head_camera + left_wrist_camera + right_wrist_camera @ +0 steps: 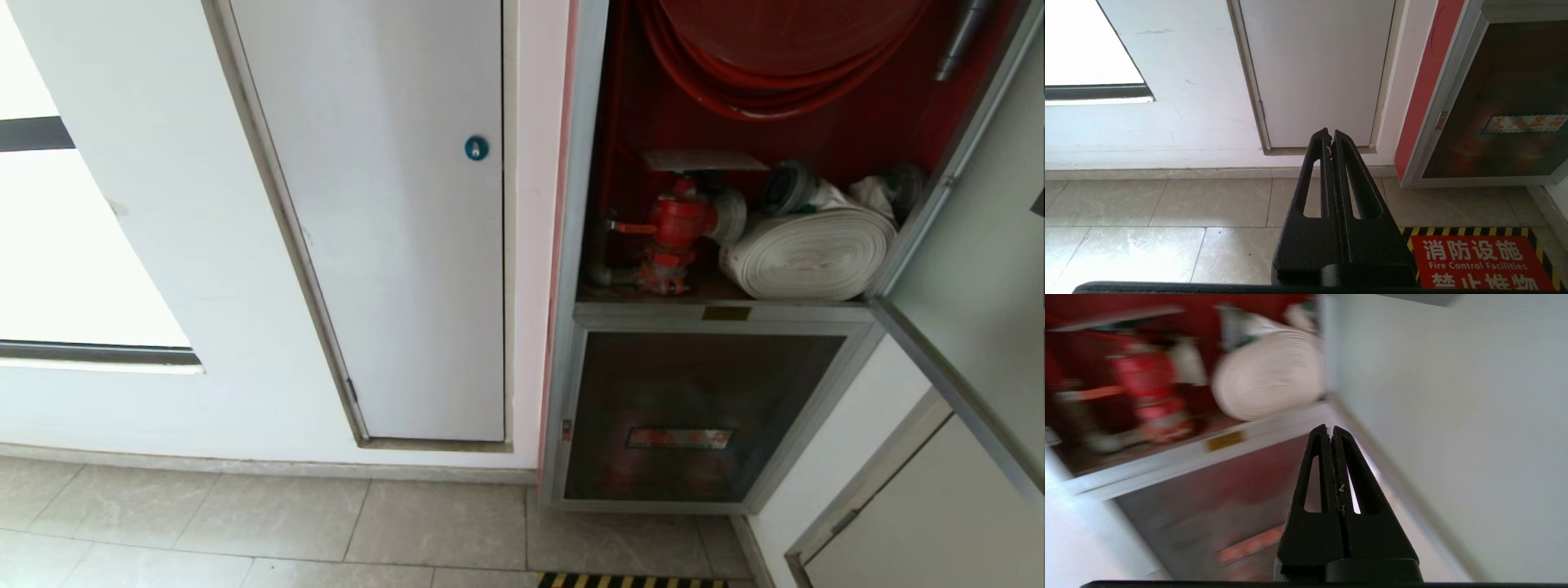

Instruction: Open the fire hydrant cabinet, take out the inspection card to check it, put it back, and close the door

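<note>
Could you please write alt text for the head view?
The fire hydrant cabinet stands open, showing a red valve, a white rolled hose and a red hose reel. Its door swings out right.

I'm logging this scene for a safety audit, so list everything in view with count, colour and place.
silver-framed fire hydrant cabinet: one, red inside, right of the white door.
open cabinet door: one, pale inner face, swung out at right.
red hose reel: one, cabinet top.
red valve: one, cabinet shelf, left.
white rolled hose: one, shelf, beside the valve.
lower dark glass panel: one, under the shelf.
plain white door with blue lock: one, left of cabinet.
red floor sign: one, floor before cabinet.
left gripper: black, shut, low over tiles.
right gripper: black, shut, before the open cabinet.
</note>
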Robot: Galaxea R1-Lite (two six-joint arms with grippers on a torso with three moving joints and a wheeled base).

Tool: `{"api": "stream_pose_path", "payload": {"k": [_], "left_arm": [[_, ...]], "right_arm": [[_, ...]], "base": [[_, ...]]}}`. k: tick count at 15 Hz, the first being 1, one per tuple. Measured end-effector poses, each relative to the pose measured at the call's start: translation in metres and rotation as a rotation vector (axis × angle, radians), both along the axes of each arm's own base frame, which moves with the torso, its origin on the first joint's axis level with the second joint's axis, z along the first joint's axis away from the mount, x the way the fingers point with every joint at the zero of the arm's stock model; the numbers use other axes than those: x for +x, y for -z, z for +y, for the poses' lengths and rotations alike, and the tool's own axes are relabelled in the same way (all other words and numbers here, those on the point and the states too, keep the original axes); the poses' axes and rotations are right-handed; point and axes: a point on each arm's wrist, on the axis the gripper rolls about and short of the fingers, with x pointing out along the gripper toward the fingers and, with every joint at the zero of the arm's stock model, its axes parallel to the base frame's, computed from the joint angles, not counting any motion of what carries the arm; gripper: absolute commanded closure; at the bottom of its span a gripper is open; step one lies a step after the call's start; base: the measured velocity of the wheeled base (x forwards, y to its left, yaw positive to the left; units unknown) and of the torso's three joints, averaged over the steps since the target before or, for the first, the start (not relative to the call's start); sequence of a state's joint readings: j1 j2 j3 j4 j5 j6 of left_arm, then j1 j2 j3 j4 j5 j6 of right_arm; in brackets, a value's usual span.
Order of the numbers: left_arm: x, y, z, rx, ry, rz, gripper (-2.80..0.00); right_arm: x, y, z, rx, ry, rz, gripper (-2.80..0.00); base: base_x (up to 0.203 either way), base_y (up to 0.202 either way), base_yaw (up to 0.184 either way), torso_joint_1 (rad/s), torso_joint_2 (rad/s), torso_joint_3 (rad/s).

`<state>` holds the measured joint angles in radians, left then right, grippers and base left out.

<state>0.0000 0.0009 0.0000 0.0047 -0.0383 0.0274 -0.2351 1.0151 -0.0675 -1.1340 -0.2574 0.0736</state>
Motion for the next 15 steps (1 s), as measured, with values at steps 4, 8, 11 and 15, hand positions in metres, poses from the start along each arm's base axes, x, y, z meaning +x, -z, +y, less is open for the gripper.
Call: {"api": "stream_pose_path", "payload": {"k": [4,8,11,15], "left_arm": [[0.000,0.000,0.000,0.000,0.000,0.000,0.00],[0.000,0.000,0.000,0.000,0.000,0.000,0.00],[0.000,0.000,0.000,0.000,0.000,0.000,0.00],[0.000,0.000,0.000,0.000,0.000,0.000,0.00]], "right_arm": [[-0.029,0.001,0.023,-0.004,-0.180,-0.029,0.00],[-0.064,0.005,0.026,-0.022,-0.239,-0.008,0.00],[-0.086,0.013,0.023,-0.029,-0.182,0.023,0.00],[-0.104,0.032,0.023,-0.081,-0.174,0.042,0.00]], "base": [[0.000,0.000,0.000,0.000,0.00,0.000],[0.000,0.000,0.000,0.000,0.00,0.000],[0.000,0.000,0.000,0.000,0.00,0.000],[0.000,0.000,0.000,0.000,0.00,0.000]]}}
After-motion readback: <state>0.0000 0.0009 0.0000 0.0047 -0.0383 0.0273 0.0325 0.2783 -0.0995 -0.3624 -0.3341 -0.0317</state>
